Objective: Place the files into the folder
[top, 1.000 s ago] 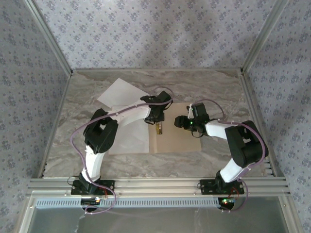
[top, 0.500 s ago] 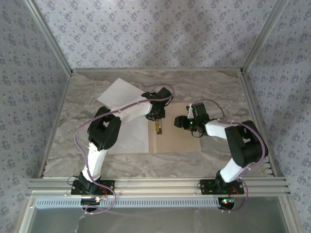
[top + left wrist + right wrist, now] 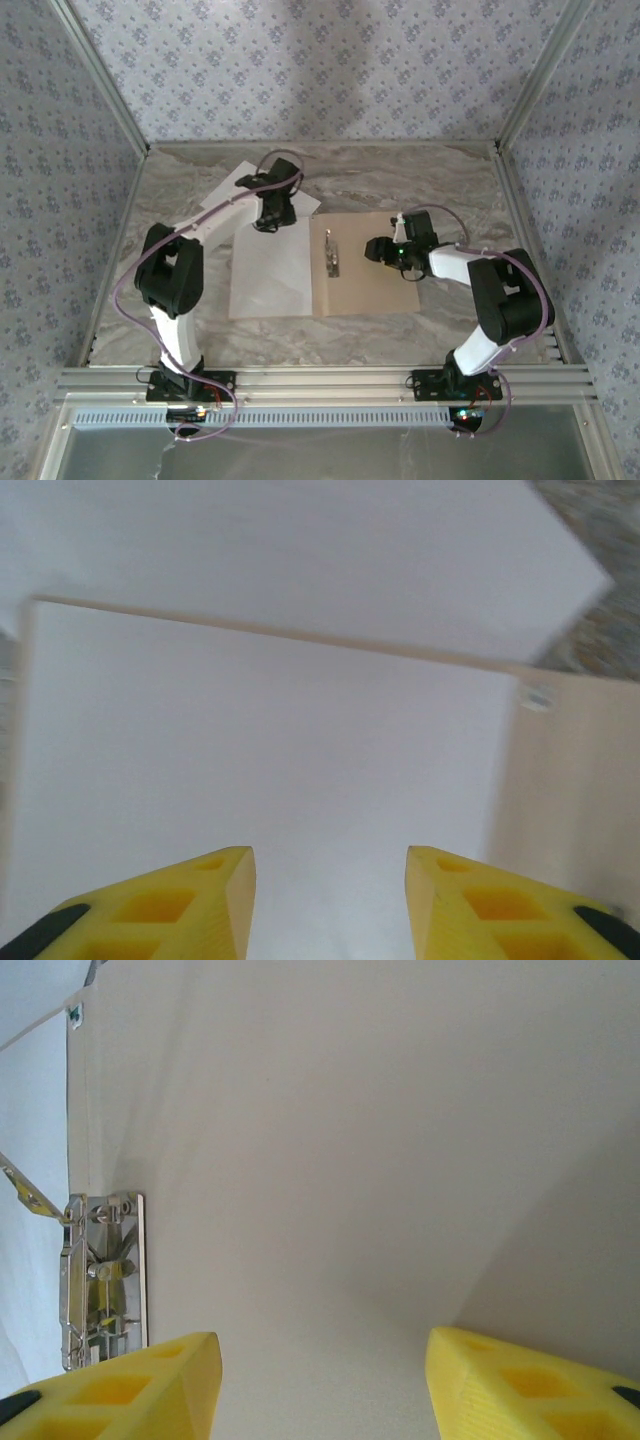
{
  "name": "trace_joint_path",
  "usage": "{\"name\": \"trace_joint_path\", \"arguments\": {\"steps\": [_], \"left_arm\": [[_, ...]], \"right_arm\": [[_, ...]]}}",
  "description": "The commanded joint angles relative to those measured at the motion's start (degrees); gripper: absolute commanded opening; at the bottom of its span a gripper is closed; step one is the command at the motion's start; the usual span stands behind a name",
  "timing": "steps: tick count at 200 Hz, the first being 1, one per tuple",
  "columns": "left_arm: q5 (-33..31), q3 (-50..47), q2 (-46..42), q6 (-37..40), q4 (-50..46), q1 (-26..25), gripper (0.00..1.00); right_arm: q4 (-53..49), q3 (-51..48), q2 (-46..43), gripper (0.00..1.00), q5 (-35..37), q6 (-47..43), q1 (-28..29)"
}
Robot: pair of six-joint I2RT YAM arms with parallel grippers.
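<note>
Files lie apart: the first sheet (image 3: pixel 268 285) rests flat on the left half of the open folder (image 3: pixel 370 285), while the loose sheet (image 3: pixel 300 560) sits skewed on the worktop (image 3: pixel 450 190) just beyond the folder's far edge. The left end effector (image 3: pixel 268 220), fingers spread and empty, hovers at that edge, so the loose sheet lies directly ahead, its long axis slanting across the approach. This arm is clearly nearer. The right end effector (image 3: pixel 375 250), likewise spread and empty, hangs over the bare right half beside the clip (image 3: pixel 330 253). Whether the loose sheet overlaps the folder is unclear, as the arm hides part of it.
</note>
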Motion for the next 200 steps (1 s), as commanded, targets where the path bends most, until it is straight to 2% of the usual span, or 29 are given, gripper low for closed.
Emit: {"name": "trace_joint_path", "arguments": {"steps": [1,41,101,160,200], "left_arm": [[2.9,-2.6,-1.47,1.3,2.05,3.08,0.45],[8.34,-2.99,1.81,2.29,8.27,9.47,0.46],[13.24,-1.25,8.52,-1.0,13.08,13.36,0.48],[12.93,-5.86,8.41,-2.97,14.45,15.03,0.47],[13.11,-11.74,6.05,-2.57,15.49,17.46,0.47]], "right_arm": [[-8.17,-2.13,0.59,0.59,1.63,-0.75,-2.9],[-6.87,-1.71,1.21,0.59,-3.58,1.03,-7.68],[-11.07,0.37,-2.37,0.6,-2.78,-0.59,-11.1],[-13.66,1.18,-3.27,0.59,-3.68,-0.43,-11.4],[-17.61,1.57,-6.93,0.61,-4.43,-0.68,-11.18]]}}
